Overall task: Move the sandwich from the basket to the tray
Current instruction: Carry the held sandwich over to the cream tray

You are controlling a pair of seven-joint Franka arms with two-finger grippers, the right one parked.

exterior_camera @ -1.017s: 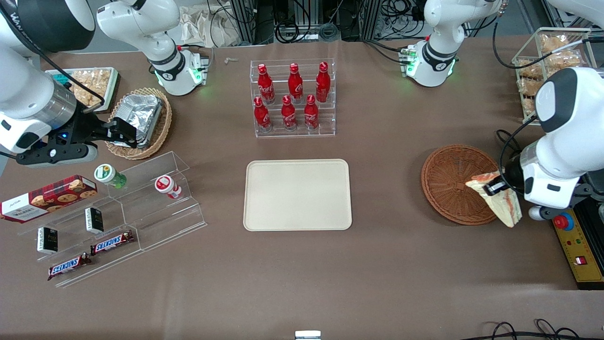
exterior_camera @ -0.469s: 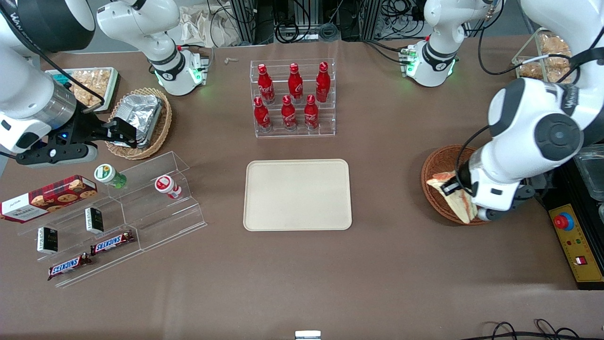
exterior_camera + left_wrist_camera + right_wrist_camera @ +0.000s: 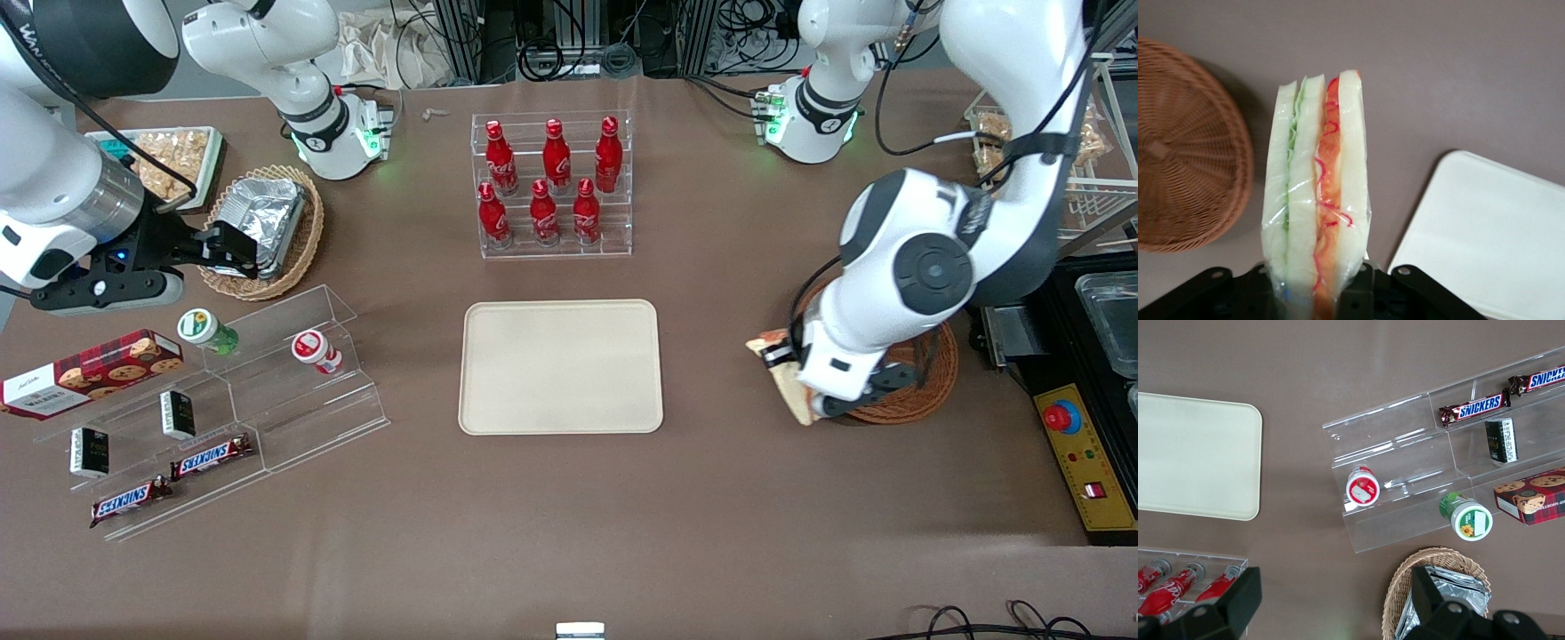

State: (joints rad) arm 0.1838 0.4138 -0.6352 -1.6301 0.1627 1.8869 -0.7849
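Observation:
My left gripper is shut on the clear-wrapped sandwich, which hangs above the bare table just off the rim of the reddish-brown basket, on the side toward the tray. The arm covers much of the basket. In the left wrist view the sandwich stands on edge between the black fingers, its green and red-orange filling showing. The empty basket is on one side of it and a corner of the cream tray on the other. The tray holds nothing.
A clear rack of red bottles stands farther from the front camera than the tray. A stepped acrylic rack with snacks and a tan basket with a foil container lie toward the parked arm's end. A yellow control box sits by the basket.
The gripper has carried the sandwich from over the basket toward the tray, and it now hangs just past the basket's rim. The arm has swung over the basket.

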